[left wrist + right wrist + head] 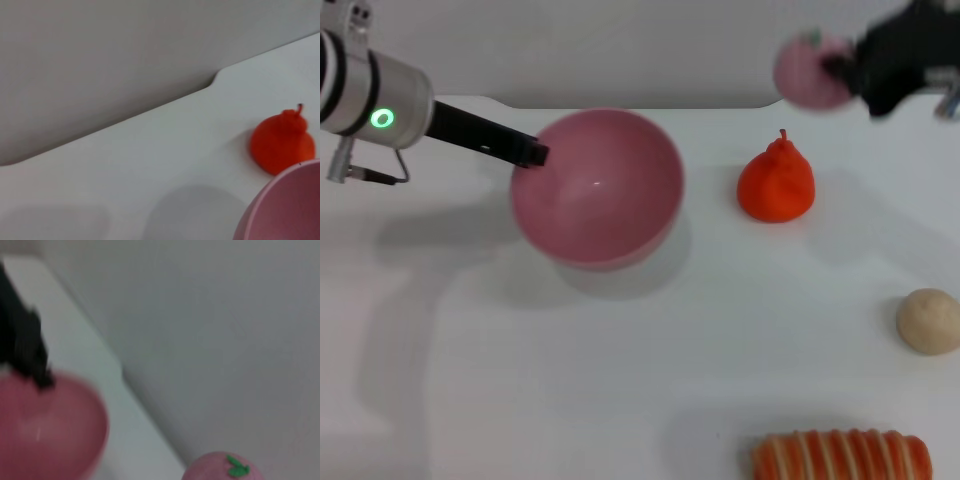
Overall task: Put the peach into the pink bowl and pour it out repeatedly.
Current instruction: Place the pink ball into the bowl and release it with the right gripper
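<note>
The pink bowl (598, 187) is at the middle left of the white table, empty, with its opening facing up toward me. My left gripper (532, 153) is shut on the bowl's left rim. The bowl also shows in the left wrist view (290, 210) and the right wrist view (50, 430). My right gripper (838, 68) is shut on the peach (808, 70) and holds it in the air at the far right, well to the right of the bowl. The peach's green stem spot shows in the right wrist view (220, 469).
An orange-red pear-shaped fruit (776, 182) stands right of the bowl and shows in the left wrist view (282, 142). A beige ball (928, 321) lies at the right edge. An orange-and-white striped item (840, 457) lies at the front right. The table's far edge (650, 103) is behind the bowl.
</note>
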Robot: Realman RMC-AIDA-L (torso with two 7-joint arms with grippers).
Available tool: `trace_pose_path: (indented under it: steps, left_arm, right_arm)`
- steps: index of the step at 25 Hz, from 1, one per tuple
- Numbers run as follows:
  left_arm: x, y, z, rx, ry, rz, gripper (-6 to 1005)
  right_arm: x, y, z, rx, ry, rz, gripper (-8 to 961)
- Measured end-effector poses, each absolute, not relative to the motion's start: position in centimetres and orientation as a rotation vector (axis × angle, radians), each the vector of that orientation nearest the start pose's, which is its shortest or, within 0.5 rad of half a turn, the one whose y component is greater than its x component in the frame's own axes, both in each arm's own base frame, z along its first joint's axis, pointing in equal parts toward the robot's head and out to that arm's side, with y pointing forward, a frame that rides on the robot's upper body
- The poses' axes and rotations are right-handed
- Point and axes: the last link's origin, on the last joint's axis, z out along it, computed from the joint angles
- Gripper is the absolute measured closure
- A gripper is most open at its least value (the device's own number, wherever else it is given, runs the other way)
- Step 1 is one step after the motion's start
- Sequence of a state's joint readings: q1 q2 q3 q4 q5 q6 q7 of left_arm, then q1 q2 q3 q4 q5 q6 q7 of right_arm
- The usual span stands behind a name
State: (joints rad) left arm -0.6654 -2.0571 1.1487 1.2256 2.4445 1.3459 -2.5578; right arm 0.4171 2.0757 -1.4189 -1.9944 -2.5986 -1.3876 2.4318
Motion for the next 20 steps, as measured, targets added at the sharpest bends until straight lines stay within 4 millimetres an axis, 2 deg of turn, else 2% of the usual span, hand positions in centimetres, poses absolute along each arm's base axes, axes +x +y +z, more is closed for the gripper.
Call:
trace_pose_path:
  steps: [3, 7, 11, 12, 13, 20]
  left_arm:
    - [-16.8, 40.3, 2.7, -2.464, -1.059, -0.007, 953]
    - [-16.3, 40.2, 2.3, -2.484, -1.052, -0.015, 953]
    - [-15.8, 40.3, 2.1, -2.494, -1.049, -0.031, 953]
    - [-15.7, 40.3, 2.1, -2.497, -1.048, -0.036, 953]
    - [-15.6, 40.3, 2.1, -2.500, -1.048, -0.040, 953]
    - [-15.1, 40.3, 1.9, -2.519, -1.046, -0.073, 953]
  right_arm:
    - [7.0, 33.4, 8.7, -2.340, 0.130, 0.000, 888]
    - [5.2, 33.2, 8.0, -2.388, 0.069, 0.071, 869]
    - [4.3, 33.3, 5.7, -2.450, 0.018, 0.069, 850]
    - [4.3, 33.3, 4.3, -2.486, -0.015, 0.048, 845]
    - [4.3, 33.3, 4.3, -2.486, -0.015, 0.048, 840]
    - [4.7, 33.6, 0.4, -2.592, -0.058, -0.028, 806]
